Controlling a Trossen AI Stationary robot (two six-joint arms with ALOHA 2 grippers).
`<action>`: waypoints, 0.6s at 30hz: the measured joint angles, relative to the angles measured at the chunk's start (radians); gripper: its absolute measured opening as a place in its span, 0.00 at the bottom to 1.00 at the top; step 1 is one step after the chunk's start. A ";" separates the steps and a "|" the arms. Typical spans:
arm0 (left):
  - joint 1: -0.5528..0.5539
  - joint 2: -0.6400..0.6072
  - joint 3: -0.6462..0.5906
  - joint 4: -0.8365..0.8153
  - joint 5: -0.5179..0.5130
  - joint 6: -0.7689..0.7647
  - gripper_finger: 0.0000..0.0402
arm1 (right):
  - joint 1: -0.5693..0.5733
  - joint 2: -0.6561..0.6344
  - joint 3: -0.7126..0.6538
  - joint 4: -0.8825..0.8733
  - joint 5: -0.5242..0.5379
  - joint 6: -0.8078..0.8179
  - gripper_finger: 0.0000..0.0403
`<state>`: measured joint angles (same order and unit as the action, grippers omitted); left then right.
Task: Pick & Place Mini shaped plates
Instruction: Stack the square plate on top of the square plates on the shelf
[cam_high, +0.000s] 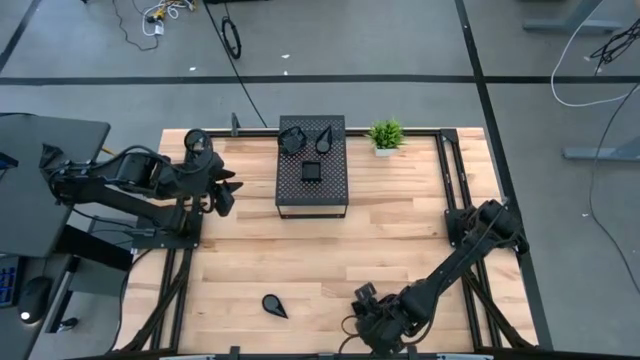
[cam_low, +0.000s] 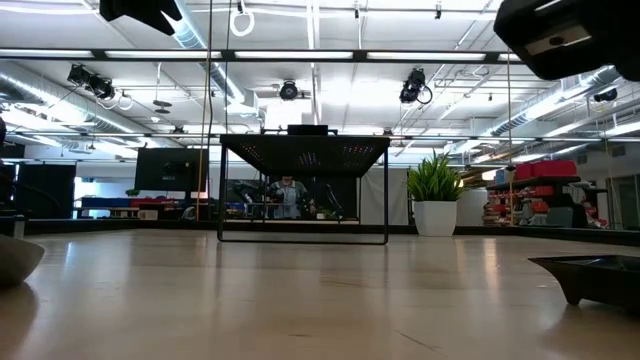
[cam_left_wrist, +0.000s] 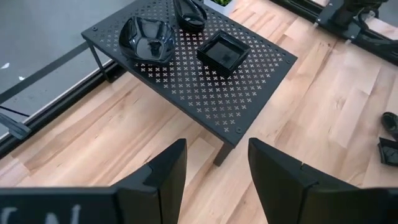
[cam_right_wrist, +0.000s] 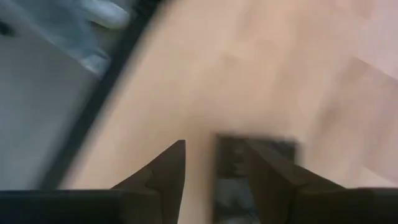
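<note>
No readable text, label, brand or number is showing anywhere. Pale letter-like marks are sitting at the lower left of the left wrist view, on the dark gripper body (cam_left_wrist: 56, 211), but they are cut off and cannot be read.

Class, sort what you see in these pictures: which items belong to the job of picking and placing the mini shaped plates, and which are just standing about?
Part of the job:
- three mini plates on the perforated stand
- teardrop plate on the table's near side
- square plate under the right gripper

Just standing about:
- potted plant
- left gripper, waiting beside the stand
</note>
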<state>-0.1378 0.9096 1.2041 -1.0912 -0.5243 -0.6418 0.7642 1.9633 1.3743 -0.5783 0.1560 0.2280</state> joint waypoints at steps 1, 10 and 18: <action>0.000 0.000 0.000 0.000 0.000 -0.001 0.44 | 0.002 0.000 -0.001 -0.025 0.030 0.004 0.39; 0.000 0.000 0.000 0.001 -0.005 -0.001 0.44 | 0.012 0.027 -0.013 -0.018 0.072 0.015 0.33; 0.000 0.000 0.000 0.002 -0.010 -0.001 0.44 | 0.012 0.062 -0.013 -0.048 0.072 0.024 0.28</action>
<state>-0.1375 0.9096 1.2041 -1.0888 -0.5341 -0.6430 0.7761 2.0254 1.3617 -0.6266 0.2283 0.2520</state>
